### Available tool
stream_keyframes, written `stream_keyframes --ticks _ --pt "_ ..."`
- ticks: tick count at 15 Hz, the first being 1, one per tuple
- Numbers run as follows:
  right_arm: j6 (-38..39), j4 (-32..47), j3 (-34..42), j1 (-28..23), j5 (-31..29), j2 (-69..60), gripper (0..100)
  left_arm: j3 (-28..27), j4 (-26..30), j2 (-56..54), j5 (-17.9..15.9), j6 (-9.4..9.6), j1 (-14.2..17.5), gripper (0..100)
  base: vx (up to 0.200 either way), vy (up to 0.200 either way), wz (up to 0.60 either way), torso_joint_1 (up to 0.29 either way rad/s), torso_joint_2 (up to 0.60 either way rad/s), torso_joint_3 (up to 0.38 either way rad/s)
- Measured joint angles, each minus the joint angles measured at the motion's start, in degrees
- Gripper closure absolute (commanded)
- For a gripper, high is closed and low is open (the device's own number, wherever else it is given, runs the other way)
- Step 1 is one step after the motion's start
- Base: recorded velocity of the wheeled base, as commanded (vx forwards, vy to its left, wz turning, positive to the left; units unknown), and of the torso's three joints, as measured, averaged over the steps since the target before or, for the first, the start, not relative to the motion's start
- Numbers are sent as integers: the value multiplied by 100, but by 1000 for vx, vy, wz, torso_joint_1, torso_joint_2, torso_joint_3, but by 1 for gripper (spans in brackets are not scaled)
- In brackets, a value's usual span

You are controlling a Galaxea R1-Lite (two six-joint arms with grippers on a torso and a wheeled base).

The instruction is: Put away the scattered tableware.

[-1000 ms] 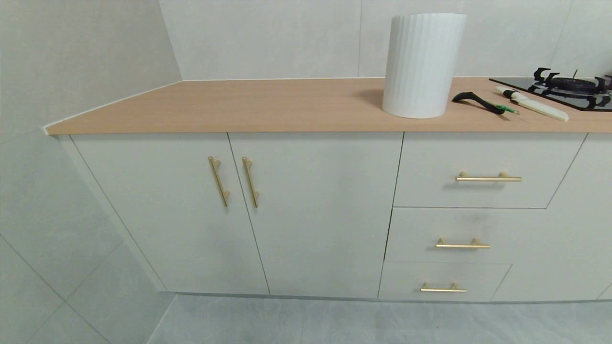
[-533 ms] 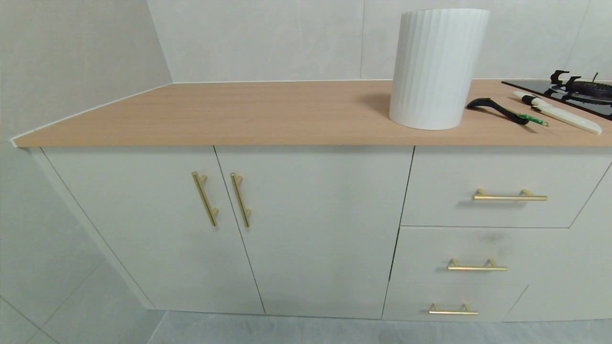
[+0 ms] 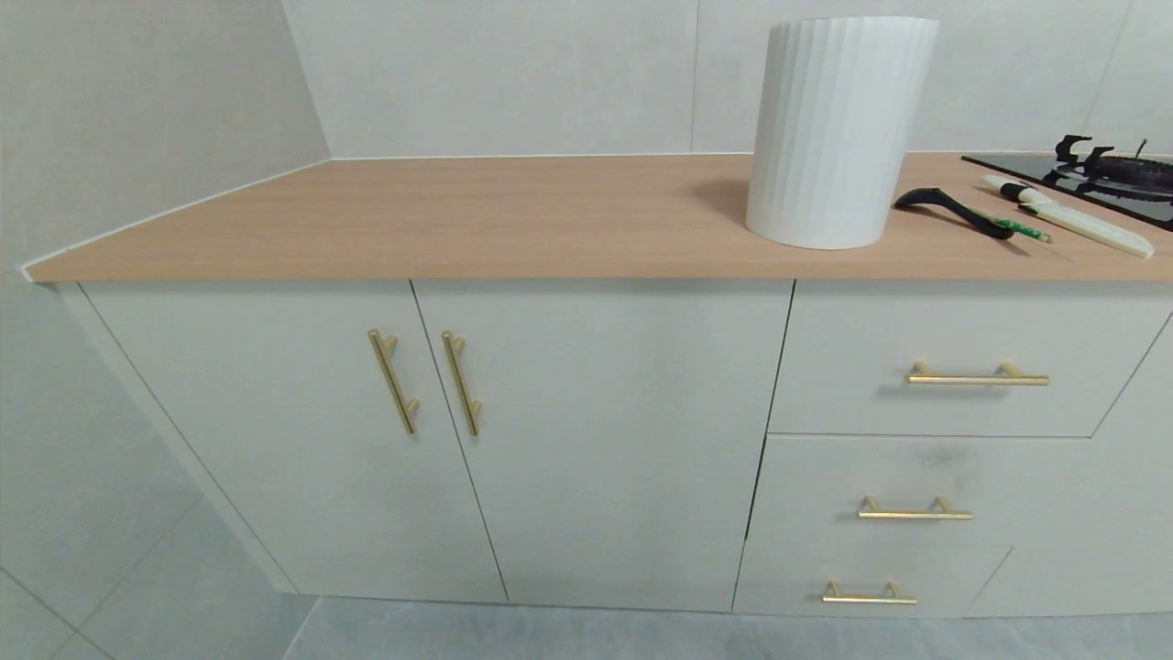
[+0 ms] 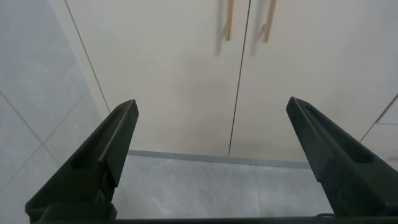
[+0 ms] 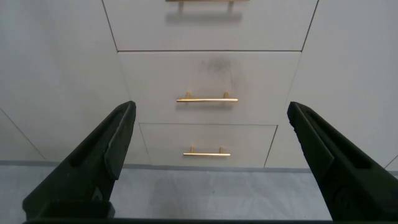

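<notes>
On the wooden countertop (image 3: pixel 458 215) stands a tall white ribbed container (image 3: pixel 838 133). Right of it lie a black-handled utensil (image 3: pixel 953 211) with a green tip and a white knife (image 3: pixel 1068 215) with a black band. My left gripper (image 4: pixel 211 118) is open, held low in front of the double cabinet doors (image 4: pixel 239 74). My right gripper (image 5: pixel 211 118) is open too, facing the lower drawers (image 5: pixel 208 87). Neither holds anything.
A black gas hob (image 3: pixel 1100 174) sits at the counter's far right. Below are two doors with gold handles (image 3: pixel 426 380) and three drawers with gold handles (image 3: pixel 976 376). A tiled wall closes off the left side, and grey floor (image 3: pixel 550 632) runs along the cabinet base.
The head camera moved closer and slightly left between one second and half a second ago; since then nothing has shifted. The tableware lies where it was.
</notes>
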Motion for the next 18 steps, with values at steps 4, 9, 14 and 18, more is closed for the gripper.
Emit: stream_keyframes --ticks 4,9,14,18 --pt "-2 0 0 -5 6 0 0 0 0 0 0 2 0 0 0 0 0 0 0 0" --pt "7 0 0 0 9 0 0 0 0 0 0 13 0 0 0 0 -360 1 0 0" --pt "9 0 0 0 9 0 0 0 5 0 -2 9 0 0 0 0 0 0 0 0" --pt "9 0 0 2 11 0 0 0 5 0 -2 2 0 0 0 0 0 0 0 0"
